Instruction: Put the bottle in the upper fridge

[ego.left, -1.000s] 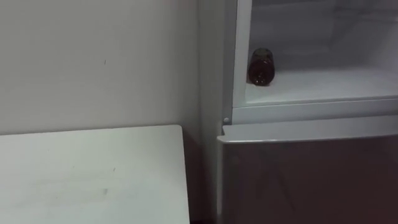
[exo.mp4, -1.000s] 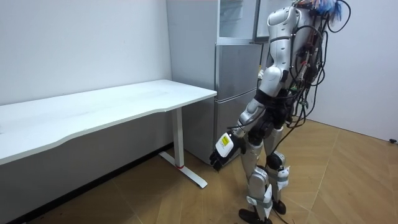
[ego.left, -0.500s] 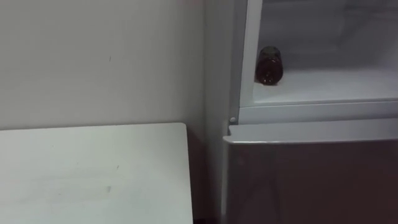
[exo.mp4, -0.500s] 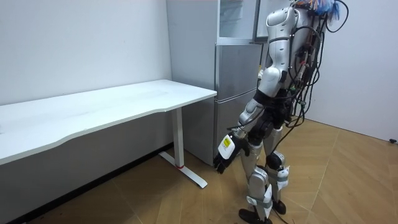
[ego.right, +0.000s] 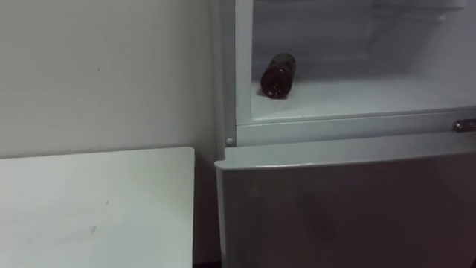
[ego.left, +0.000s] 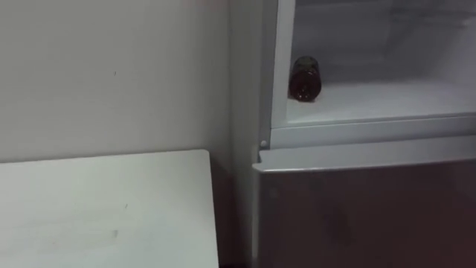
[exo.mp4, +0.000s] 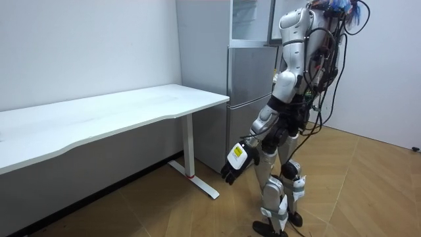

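A dark brown bottle (ego.left: 305, 78) lies on its side at the left end of the white shelf (ego.left: 387, 100) in the open upper fridge compartment, its end facing me; it is also the dark bottle (ego.right: 278, 75) in the right eye view. Nothing holds it. In the room view I stand upright right in front of the fridge (exo.mp4: 247, 79). My left hand (exo.mp4: 237, 161) hangs low beside my leg, fingers relaxed and empty.
The closed grey lower fridge door (ego.left: 364, 208) sits below the open compartment. A white table (ego.left: 104, 208) stands against the wall to the fridge's left, with a narrow gap between them. In the room view the long table (exo.mp4: 118, 112) stretches left over wooden floor.
The eye view has swayed sideways, which is the camera's own motion. The bottle stays where it lay. My left hand has barely moved by my leg.
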{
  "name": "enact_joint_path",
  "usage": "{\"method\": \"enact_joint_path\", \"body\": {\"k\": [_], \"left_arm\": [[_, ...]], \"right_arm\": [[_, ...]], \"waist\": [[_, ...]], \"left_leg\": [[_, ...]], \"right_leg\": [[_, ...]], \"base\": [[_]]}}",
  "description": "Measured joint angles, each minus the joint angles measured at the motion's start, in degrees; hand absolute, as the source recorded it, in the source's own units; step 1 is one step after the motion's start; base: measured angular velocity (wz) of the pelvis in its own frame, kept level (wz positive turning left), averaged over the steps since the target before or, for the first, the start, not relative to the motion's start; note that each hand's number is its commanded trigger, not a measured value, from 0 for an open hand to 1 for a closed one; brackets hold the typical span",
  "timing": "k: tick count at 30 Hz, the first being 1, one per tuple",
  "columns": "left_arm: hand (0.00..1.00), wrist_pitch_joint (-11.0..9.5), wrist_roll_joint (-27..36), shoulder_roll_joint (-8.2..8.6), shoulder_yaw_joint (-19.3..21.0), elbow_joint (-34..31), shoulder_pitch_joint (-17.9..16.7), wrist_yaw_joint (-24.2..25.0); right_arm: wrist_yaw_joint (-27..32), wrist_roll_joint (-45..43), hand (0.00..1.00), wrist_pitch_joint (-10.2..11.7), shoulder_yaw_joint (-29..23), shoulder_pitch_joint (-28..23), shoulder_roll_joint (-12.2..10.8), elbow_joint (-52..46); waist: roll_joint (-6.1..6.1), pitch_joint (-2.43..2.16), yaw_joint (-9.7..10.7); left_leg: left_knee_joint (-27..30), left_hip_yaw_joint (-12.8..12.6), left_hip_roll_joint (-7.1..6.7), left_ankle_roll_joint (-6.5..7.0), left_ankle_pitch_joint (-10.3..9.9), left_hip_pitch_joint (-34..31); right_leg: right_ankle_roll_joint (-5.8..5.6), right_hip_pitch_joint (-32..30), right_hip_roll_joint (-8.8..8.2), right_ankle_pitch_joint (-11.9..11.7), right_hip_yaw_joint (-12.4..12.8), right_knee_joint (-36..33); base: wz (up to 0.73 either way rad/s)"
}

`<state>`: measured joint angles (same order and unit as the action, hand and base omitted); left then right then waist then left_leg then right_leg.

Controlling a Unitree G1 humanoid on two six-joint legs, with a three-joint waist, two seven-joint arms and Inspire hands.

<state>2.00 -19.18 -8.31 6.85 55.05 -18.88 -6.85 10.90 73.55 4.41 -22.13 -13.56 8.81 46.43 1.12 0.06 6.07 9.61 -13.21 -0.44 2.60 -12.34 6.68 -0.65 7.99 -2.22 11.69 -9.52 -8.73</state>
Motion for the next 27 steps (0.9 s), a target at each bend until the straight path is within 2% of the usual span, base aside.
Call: {"method": "enact_joint_path", "body": {"k": [2, 3, 5, 6, 9, 11, 19, 22, 27], "left_arm": [[0.00, 0.03, -0.02, 0.00, 0.01, -0.15, 0.07, -0.16], [0.00, 0.05, -0.03, 0.00, -0.01, -0.63, -0.39, -0.21], [0.00, 0.07, -0.20, -0.02, 0.03, -1.33, -0.67, -0.42], [0.00, 0.16, -0.23, -0.02, 0.04, -1.85, -0.66, -0.43], [0.00, 0.23, 0.04, 0.00, -0.04, -2.70, -0.38, -0.42], [0.00, 0.22, 0.86, -0.12, -0.03, -2.87, -0.27, -0.51], [0.00, 0.11, -0.67, -0.22, -0.02, -4.42, -0.43, -1.57], [0.00, 0.08, -0.63, -0.27, -0.03, -4.43, 0.50, -1.71], [0.00, 0.15, -0.73, -0.09, -0.05, -4.43, 0.93, -1.66]], "right_arm": [[2.29, 4.80, 0.00, 0.00, -2.21, 0.16, -0.12, -2.15], [3.79, 9.10, 0.00, 0.47, -3.34, 0.22, -0.26, -4.43], [5.86, 12.38, 0.00, 1.62, -4.15, 1.05, -0.31, -7.04], [6.94, 13.89, 0.00, 2.44, -4.19, 1.79, -0.31, -8.37], [9.93, 16.24, 0.00, 3.08, -4.22, 2.51, -0.36, -13.45], [13.33, 17.73, 0.00, 3.92, -4.28, 2.77, -0.32, -21.78], [23.54, 17.86, 0.00, 8.53, -8.49, 3.44, -0.13, -40.77], [25.99, 15.84, 0.00, 8.87, -9.81, 3.47, 0.34, -45.55], [28.96, 12.70, 0.00, 9.96, -11.11, 3.65, 0.49, -53.87]], "waist": [[0.14, -0.14, -0.04], [0.09, -0.18, -0.01], [0.11, -0.20, 0.01], [0.20, -0.22, 0.02], [0.40, -0.28, 0.15], [0.40, -0.28, 0.03], [0.60, -0.37, 0.21], [0.53, -0.36, 0.48], [0.31, -0.35, 0.73]], "left_leg": [[0.02, 0.02, -0.08, 0.01, 0.00, 0.02], [-0.03, -0.09, -0.09, 0.01, 0.01, -0.06], [-0.11, -0.23, -0.11, 0.01, 0.01, -0.10], [-0.13, -0.24, -0.11, 0.01, 0.00, -0.14], [-0.10, -0.29, -0.16, 0.03, 0.00, -0.45], [0.00, -0.45, -0.17, 0.04, 0.01, -1.02], [0.35, 0.66, -0.25, 0.10, -0.03, -2.10], [0.31, 1.08, -0.26, 0.10, -0.02, -2.15], [0.25, 0.58, -0.24, 0.22, 0.10, -3.06]], "right_leg": [[-0.03, -0.05, -0.09, 0.02, -0.09, -0.11], [-0.05, -0.04, -0.09, 0.03, -0.06, -0.15], [-0.06, -0.06, -0.07, 0.03, -0.10, -0.14], [-0.07, -0.12, -0.07, 0.04, -0.10, -0.12], [-0.12, -0.32, -0.13, 0.07, -0.12, -0.24], [-0.15, -1.16, -0.14, 0.09, -0.04, -1.10], [-0.14, -1.62, -0.24, 0.09, -1.13, -1.24], [-0.16, -1.75, -0.31, 0.11, -1.55, -1.47], [-0.11, -3.24, -0.26, 0.10, -0.82, -1.99]], "base": [[0.00], [-0.04], [-0.04], [0.00], [0.01], [0.00], [0.05], [0.07], [-0.07]]}}
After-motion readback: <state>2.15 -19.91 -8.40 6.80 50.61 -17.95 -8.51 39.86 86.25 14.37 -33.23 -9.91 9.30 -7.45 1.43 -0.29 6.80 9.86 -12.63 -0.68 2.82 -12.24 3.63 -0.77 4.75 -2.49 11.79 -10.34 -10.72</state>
